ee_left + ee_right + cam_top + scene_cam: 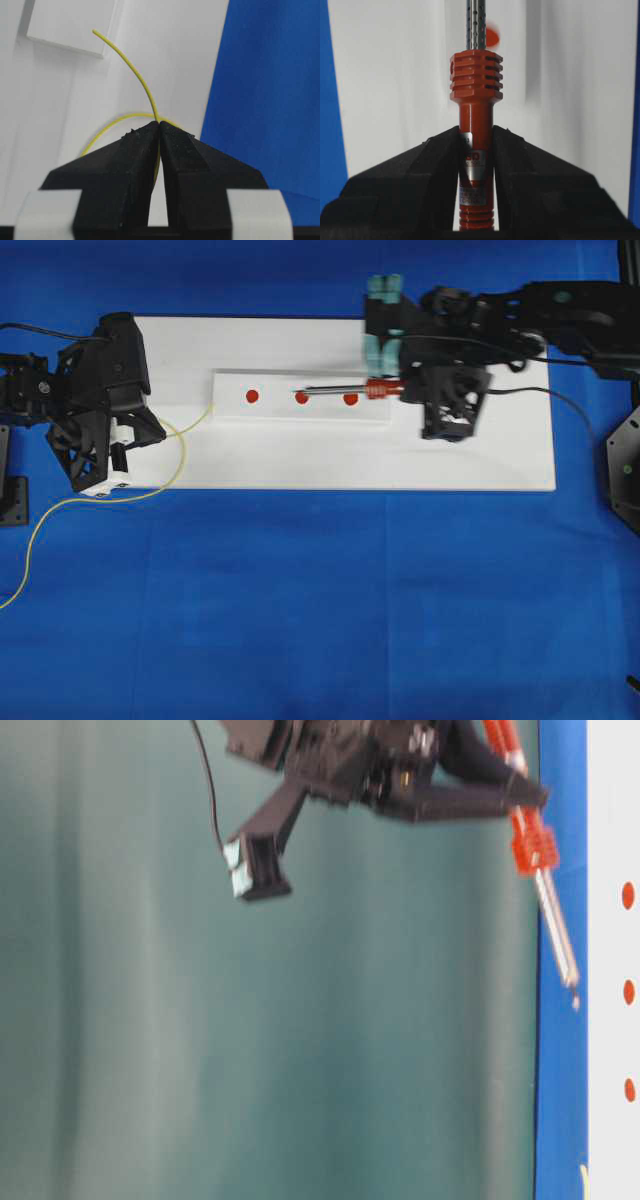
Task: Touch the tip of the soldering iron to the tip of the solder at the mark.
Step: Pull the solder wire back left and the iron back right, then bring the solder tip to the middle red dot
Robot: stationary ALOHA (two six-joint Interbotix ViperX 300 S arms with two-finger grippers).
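The left claw [159,131] was clamped on the thin yellow solder wire [135,70], its tip near the white strip. Farther off, the right claw [476,145] gripped the red-orange-handled soldering iron [345,391] above the red marks; both tips apparently still needed bringing together.

The solder [141,80] is pinched between the closed left hand [159,125] — its free end is curved above the white board [175,60].

Thin yellow solder wire [141,80]; soldering iron [476,125] with red-orange ribbed handle and silver perforated shaft. White rectangular board [480,465] carries a white strip [275,410] with three red dots. Blue cloth tabletop [320,610]. Black claws.
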